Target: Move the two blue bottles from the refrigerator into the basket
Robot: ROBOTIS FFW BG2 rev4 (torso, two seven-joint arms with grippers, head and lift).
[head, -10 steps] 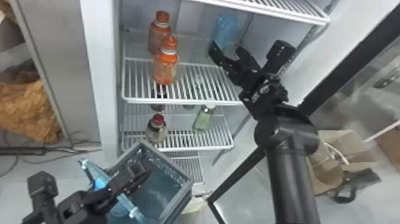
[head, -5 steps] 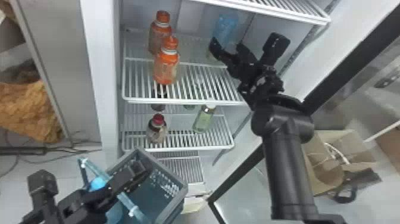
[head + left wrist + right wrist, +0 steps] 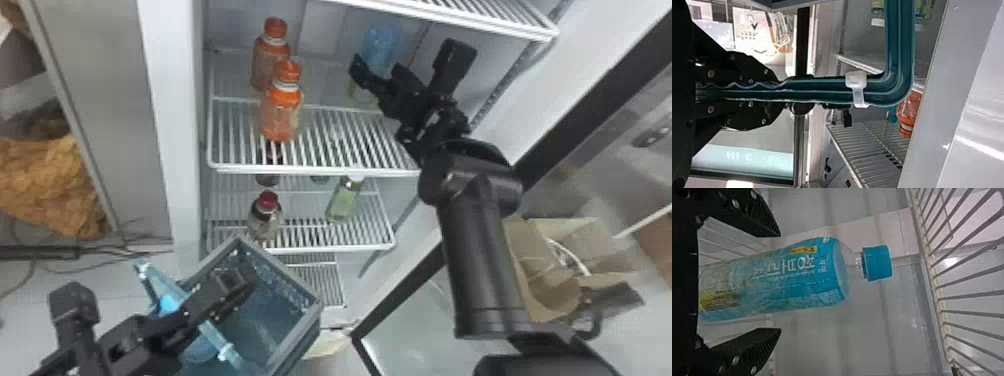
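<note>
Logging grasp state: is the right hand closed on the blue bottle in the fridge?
No, the right hand is open around the blue bottle, with a gap between each fingertip and the bottle.

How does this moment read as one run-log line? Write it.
right gripper: open, fingers either side of upright blue bottle in refrigerator | left gripper: shut on basket handle | two orange bottles: on shelf
</note>
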